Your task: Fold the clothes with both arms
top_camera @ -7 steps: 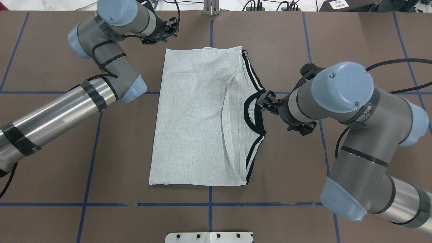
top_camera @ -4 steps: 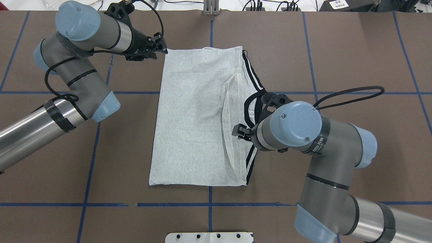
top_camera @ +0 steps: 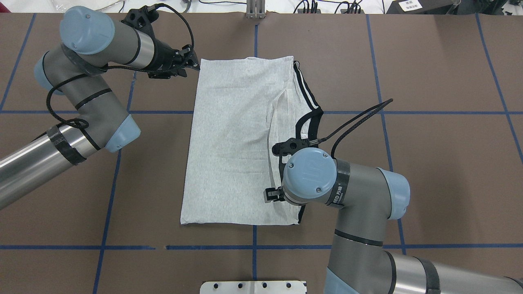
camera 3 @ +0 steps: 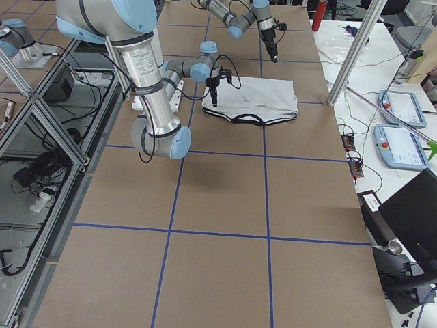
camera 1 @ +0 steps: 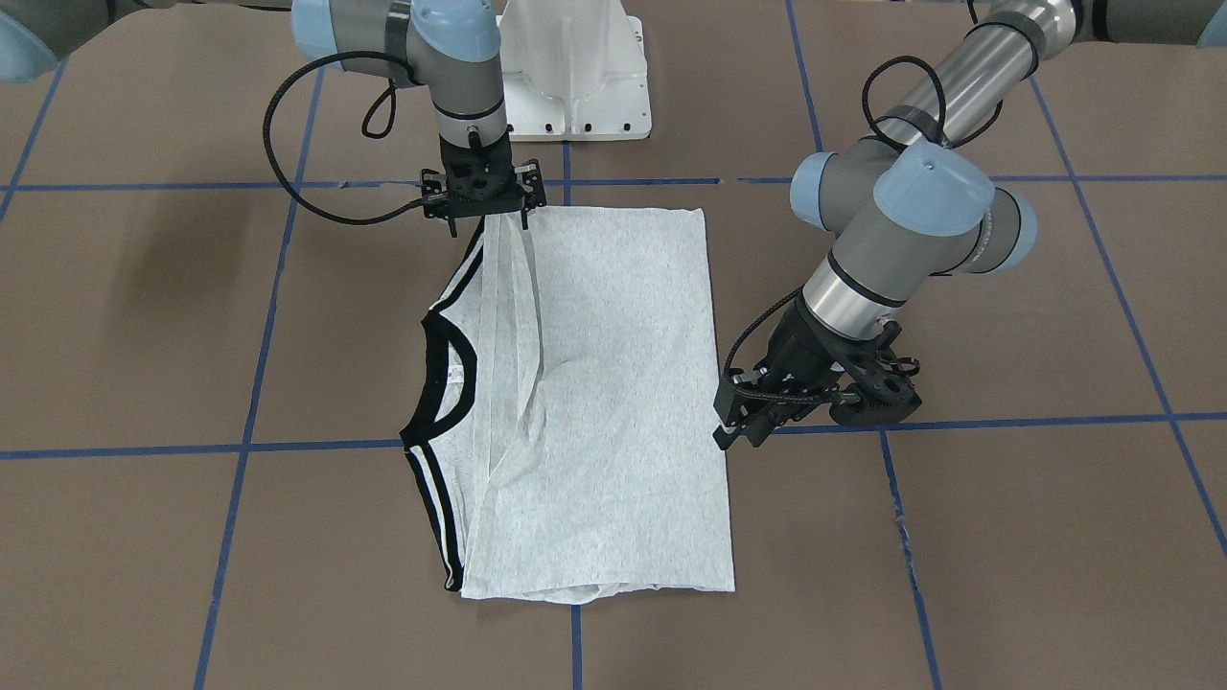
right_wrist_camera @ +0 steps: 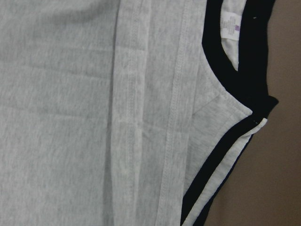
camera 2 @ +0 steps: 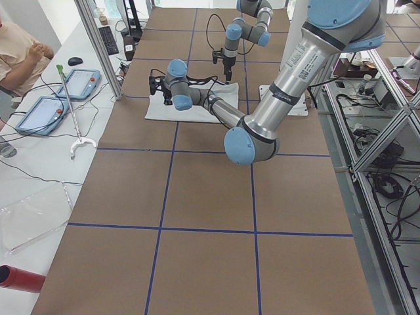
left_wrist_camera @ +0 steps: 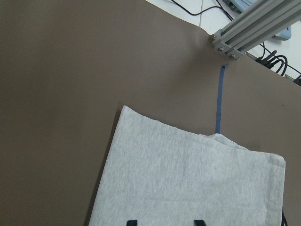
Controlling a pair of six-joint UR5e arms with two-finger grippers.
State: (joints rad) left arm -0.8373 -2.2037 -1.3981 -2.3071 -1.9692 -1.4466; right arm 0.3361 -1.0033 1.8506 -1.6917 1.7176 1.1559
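T-shirt (camera 1: 613,383) corner, right gripper (camera 1: 487,227) — clear front-facing, masked overhead

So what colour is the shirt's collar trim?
Black collar trim, clearest in the right wrist view.

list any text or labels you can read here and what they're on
"EED", then blurred characters: black band on the right arm.
White label on the dark box at the overhead view's top edge: too small to read.
Purple-printed tag inside the T-shirt collar: too blurred to read.
Lettering along the left arm: too small to read.
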